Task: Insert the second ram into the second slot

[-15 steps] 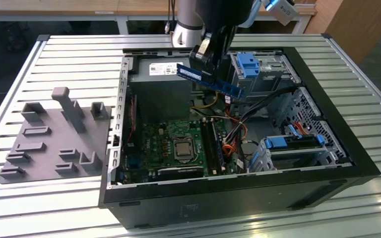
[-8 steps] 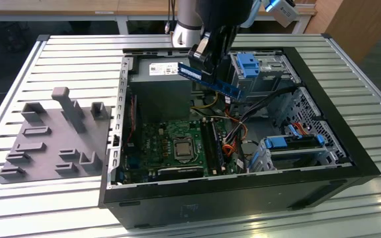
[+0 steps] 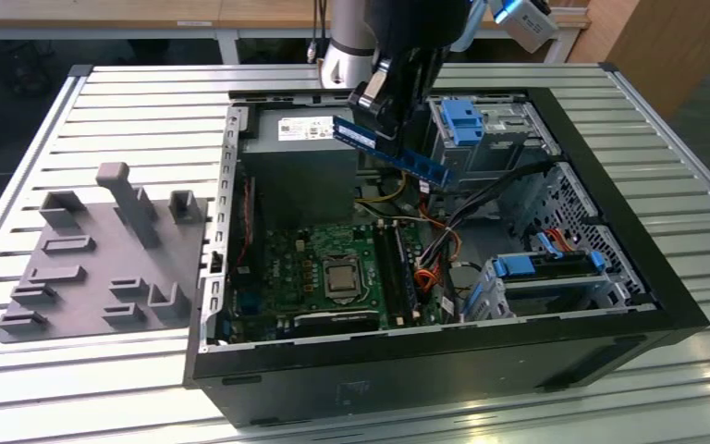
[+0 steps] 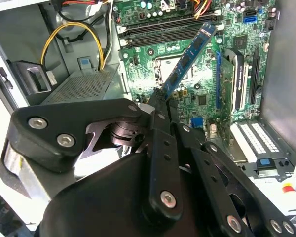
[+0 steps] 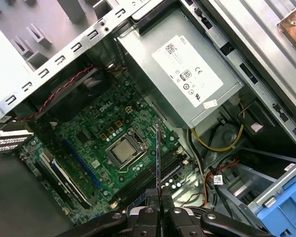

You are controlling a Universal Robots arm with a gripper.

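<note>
Bench: slatted metal top that carries everything.
Grey fixture: a flat plate with upright pegs and blocks, at the exterior view's left, just beside the case.
Computer case: black tower lying on its side with the panel off, right of the fixture.
Motherboard: green board on the case floor, in the near left part of the case; also seen in both wrist views.
Power supply: grey box in the far left part of the case, beyond the motherboard.
Processor socket: square, silver-topped, mid-board.
Memory slots: long dark rails just right of the socket.
Tool: black linkage fingers closed tight on the middle of the second ram, hanging over the far half of the case.
Second ram: blue strip, tilted, held in the air above the open case and well clear of the slots; edge-on in the first wrist view, slanting over the board in the second wrist view.
Cables: orange and black bundle right of the slots.
Blue latches: on the drive bays at the case's right side.
</note>
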